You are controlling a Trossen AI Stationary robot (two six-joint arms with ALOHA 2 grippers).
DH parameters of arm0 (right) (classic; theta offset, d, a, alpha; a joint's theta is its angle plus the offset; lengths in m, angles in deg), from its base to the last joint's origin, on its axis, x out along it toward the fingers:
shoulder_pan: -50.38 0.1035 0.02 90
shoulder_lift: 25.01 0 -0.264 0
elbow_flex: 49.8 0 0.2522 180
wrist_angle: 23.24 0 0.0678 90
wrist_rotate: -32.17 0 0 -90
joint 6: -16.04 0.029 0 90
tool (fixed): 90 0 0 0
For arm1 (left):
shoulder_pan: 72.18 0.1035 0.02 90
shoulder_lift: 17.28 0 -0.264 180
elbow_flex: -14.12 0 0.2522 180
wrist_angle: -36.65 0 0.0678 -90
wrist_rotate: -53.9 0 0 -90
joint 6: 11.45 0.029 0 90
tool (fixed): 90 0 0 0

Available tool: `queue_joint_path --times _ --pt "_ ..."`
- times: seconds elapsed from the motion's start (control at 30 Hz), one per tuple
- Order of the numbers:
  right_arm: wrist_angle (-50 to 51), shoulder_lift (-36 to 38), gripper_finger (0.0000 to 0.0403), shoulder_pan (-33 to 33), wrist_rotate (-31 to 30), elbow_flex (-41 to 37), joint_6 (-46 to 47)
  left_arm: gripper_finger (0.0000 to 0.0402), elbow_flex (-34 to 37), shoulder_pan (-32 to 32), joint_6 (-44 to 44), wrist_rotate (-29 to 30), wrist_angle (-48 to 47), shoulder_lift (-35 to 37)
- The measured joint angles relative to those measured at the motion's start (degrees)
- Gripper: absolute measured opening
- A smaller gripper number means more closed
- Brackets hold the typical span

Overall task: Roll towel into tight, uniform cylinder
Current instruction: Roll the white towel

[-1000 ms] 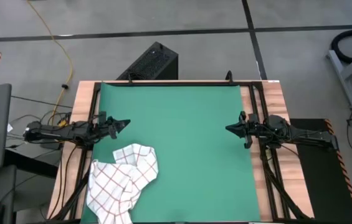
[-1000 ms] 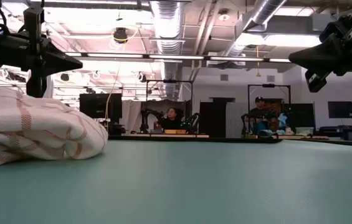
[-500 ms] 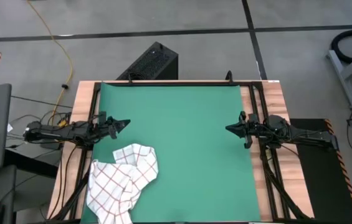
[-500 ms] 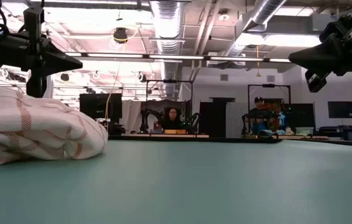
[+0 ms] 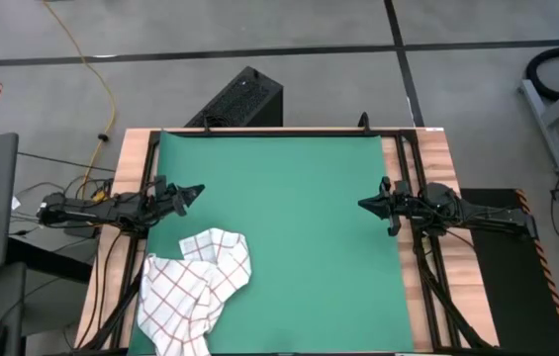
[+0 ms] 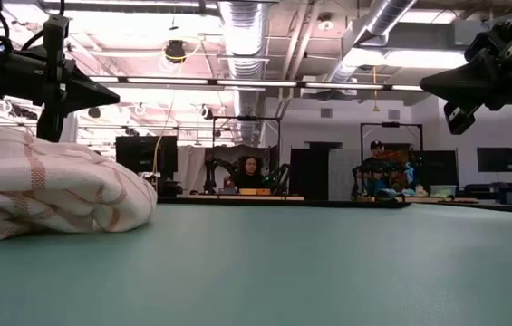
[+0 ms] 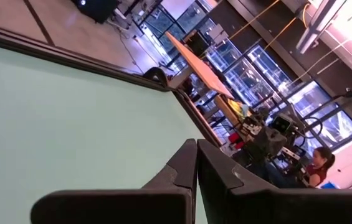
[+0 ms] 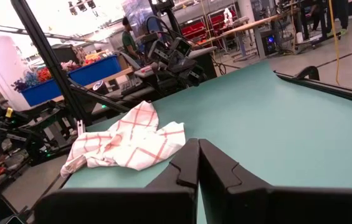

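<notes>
Green mat (image 5: 289, 227) covers the wooden worktop (image 5: 427, 158), grey concrete floor around it. The towel (image 5: 195, 289) lies crumpled and unrolled at about 7 o'clock on the mat, white with red grid lines, its lower end reaching the mat's near edge; in the low view it is a bunched heap (image 6: 47, 186) resting on the mat. In the right wrist view the towel (image 8: 126, 140) sits well apart from that arm's fingers. Left pincer (image 5: 196, 193) hovers at 9 o'clock, above the mat, near the towel's upper edge but not touching it; fingers together, tips meeting (image 7: 195, 163). Right pincer (image 5: 363, 205) waits at 3 o'clock, far from the towel, fingers also together (image 8: 197, 163). Beyond the worktop, seated people (image 6: 249, 172) show at benches, too small to tell more.
</notes>
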Motion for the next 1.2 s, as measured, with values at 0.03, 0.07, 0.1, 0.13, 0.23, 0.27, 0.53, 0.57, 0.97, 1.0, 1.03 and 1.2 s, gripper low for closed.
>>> queue_joint_path --times 0.03,0.07,0.1,0.13,0.23,0.27,0.53,0.57,0.97,1.0,1.03,1.2 --pt "0.0 0.0 0.0028 0.0 0.0 0.0 0.0 0.0 0.0 0.0 0.0 0.0 0.0 0.0" --pt "0.0 0.0 0.0028 0.0 0.0 0.0 0.0 0.0 0.0 0.0 -0.2 0.4 0.1 0.0" --pt "0.0 0.0 0.0028 0.0 0.0 0.0 0.0 0.0 0.0 0.0 -0.3 1.2 0.1 0.0" --pt "0.0 0.0 0.0028 0.0 0.0 0.0 0.0 0.0 0.0 0.0 -0.4 1.7 0.0 0.0" --pt "0.0 0.0 0.0028 0.0 0.0 0.0 0.0 0.0 0.0 0.0 0.0 2.1 0.1 0.0" --pt "0.0 0.0 0.0028 0.0 0.0 0.0 0.0 0.0 0.0 0.0 0.0 2.1 0.1 0.0" --pt "0.0 0.0 0.0028 0.0 0.0 0.0 0.0 0.0 0.0 0.0 0.9 2.3 0.0 0.0" --pt "0.0 0.0 0.0028 0.0 0.0 0.0 0.0 0.0 0.0 0.0 1.6 2.4 0.0 0.0" --pt "-0.4 0.0 0.0028 0.0 0.0 0.0 0.0 0.0 0.0 0.0 -1.5 8.4 0.1 0.0" --pt "-0.5 0.0 0.0028 0.0 0.0 0.0 0.6 0.0 0.0 0.0 -1.6 8.2 0.1 0.0" --pt "-0.6 0.0 0.0028 0.0 0.0 0.0 2.1 0.0 0.0 0.0 -2.0 8.3 0.3 0.0" --pt "-0.7 0.0 0.0028 0.0 0.1 0.0 13.5 0.0 0.0 0.0 -7.1 8.3 -0.4 -0.1"
